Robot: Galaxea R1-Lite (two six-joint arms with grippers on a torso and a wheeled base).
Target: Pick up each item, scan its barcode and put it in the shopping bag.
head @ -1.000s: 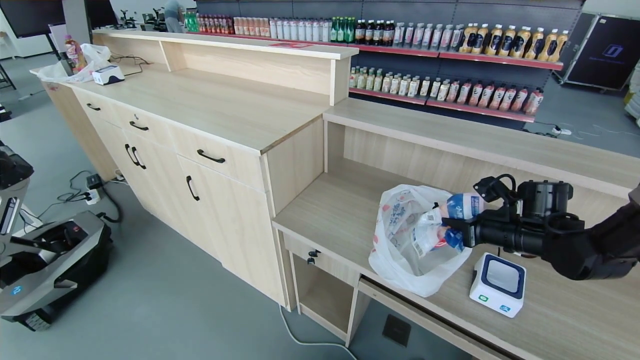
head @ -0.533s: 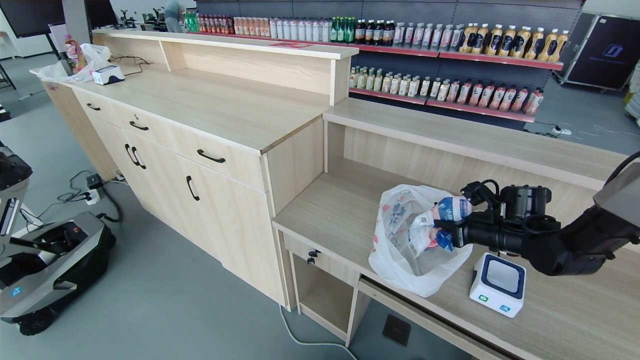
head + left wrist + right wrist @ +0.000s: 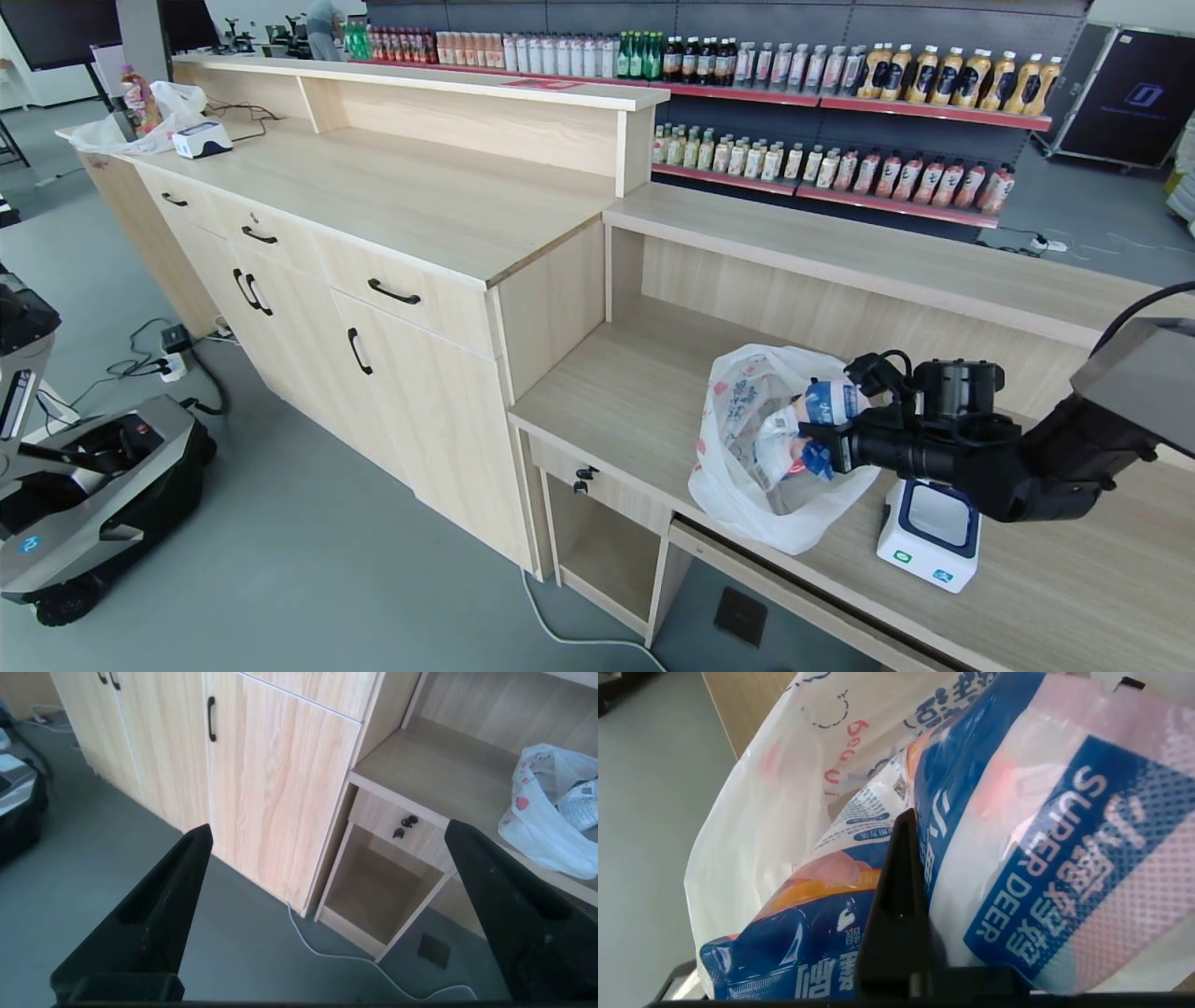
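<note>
Pale wood counters [image 3: 401,196] on grey floor [image 3: 280,541], bottle-lined red shelves [image 3: 934,113] behind

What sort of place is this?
Probably a mock shop checkout: shelves of bottled drinks, a barcode scanner on the wooden counter, and a shopping bag with a snack packet held at its mouth.

The right claw [image 3: 837,411] grips a blue-and-white packet [image 3: 780,439] in the mouth of the white bag [image 3: 738,495] on the bench [image 3: 625,392], scanner [image 3: 929,534] just beside.
</note>
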